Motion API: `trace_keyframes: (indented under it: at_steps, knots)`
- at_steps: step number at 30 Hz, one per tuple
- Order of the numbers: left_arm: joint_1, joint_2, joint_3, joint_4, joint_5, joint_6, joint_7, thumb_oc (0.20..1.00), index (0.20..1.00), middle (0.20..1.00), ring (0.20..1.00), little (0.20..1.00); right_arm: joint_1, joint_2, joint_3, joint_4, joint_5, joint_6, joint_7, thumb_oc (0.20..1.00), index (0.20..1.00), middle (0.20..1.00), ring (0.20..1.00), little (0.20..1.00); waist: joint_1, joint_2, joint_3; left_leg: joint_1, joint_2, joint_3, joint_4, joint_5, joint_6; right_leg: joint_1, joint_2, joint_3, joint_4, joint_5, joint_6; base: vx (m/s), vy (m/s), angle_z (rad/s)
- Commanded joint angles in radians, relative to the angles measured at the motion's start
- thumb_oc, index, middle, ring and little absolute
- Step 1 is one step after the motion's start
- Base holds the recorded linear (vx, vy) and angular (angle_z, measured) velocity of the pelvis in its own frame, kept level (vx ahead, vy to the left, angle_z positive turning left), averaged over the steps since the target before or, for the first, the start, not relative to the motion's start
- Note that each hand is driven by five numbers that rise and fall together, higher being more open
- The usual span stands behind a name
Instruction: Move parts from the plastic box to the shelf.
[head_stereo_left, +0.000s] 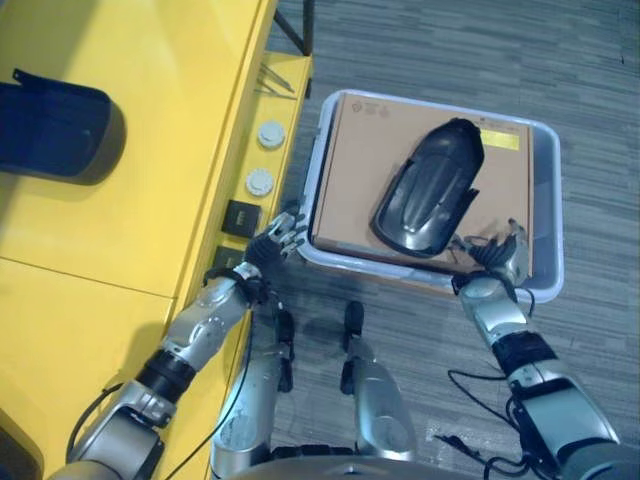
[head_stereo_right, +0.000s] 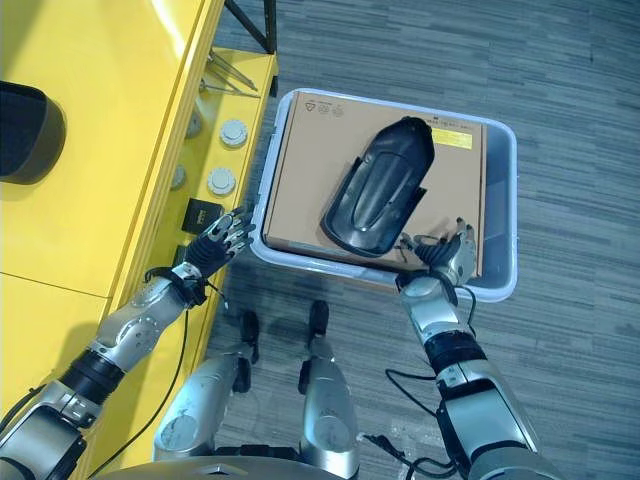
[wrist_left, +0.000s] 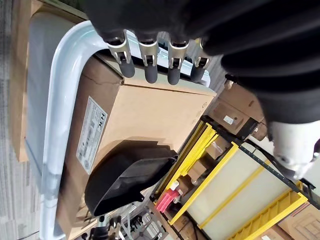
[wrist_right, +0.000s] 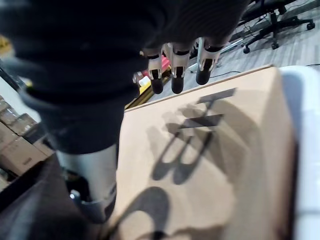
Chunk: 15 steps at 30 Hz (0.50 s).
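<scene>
Right hand (head_stereo_right: 447, 262) is hovering open, empty, above cardboard carton (head_stereo_right: 320, 160); left hand (head_stereo_right: 215, 245), open, beside plastic box (head_stereo_right: 500, 285). Black moulded part (head_stereo_right: 378, 190) is lying atop carton: probably light, rigid, slick; grasp both long edges.

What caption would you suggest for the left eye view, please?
Both hands, left and right, open at the plastic box holding a black part on a cardboard carton.

The left hand (wrist_left: 150, 60), fingers straight and loose, hovers just outside the box (wrist_left: 60, 100) rim, beside a carton (wrist_left: 145, 120) bearing a black part (wrist_left: 125, 180); yellow racks (wrist_left: 225, 200) with cartons stand beyond.
</scene>
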Motion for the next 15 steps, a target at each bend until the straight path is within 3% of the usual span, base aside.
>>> trace_keyframes:
  at_steps: [1,5,15]
  knots:
    - [-0.009,-0.028,0.001,-0.043,-0.024,-0.051,-0.019,1.000,1.000,1.000,1.000,1.000,-0.031,-0.065,0.031,-0.034,0.035,-0.052,-0.056,1.000,1.000,1.000,1.000,1.000,0.038,0.012,-0.044,0.020,0.005,-0.045,-0.049,-0.019,-0.020,0.026,-0.015,-0.020,0.049,-0.078,0.065,0.02,-0.034,0.13]
    - [-0.009,-0.032,-0.008,-0.049,-0.022,-0.032,-0.028,1.000,1.000,1.000,1.000,1.000,-0.057,-0.052,0.036,-0.047,0.058,-0.104,-0.092,1.000,1.000,1.000,1.000,1.000,0.048,0.015,-0.045,0.024,0.005,-0.055,-0.050,-0.018,-0.020,0.032,-0.016,-0.030,0.048,-0.078,0.064,0.03,-0.024,0.10]
    - [-0.003,-0.040,-0.011,-0.053,-0.035,-0.013,-0.036,1.000,1.000,1.000,1.000,1.000,-0.070,-0.075,0.022,-0.190,0.023,-0.070,-0.076,1.000,1.000,1.000,1.000,1.000,0.038,0.015,-0.057,0.051,0.009,-0.049,-0.065,-0.018,-0.019,0.046,-0.011,-0.027,0.051,-0.086,0.064,0.01,0.002,0.01]
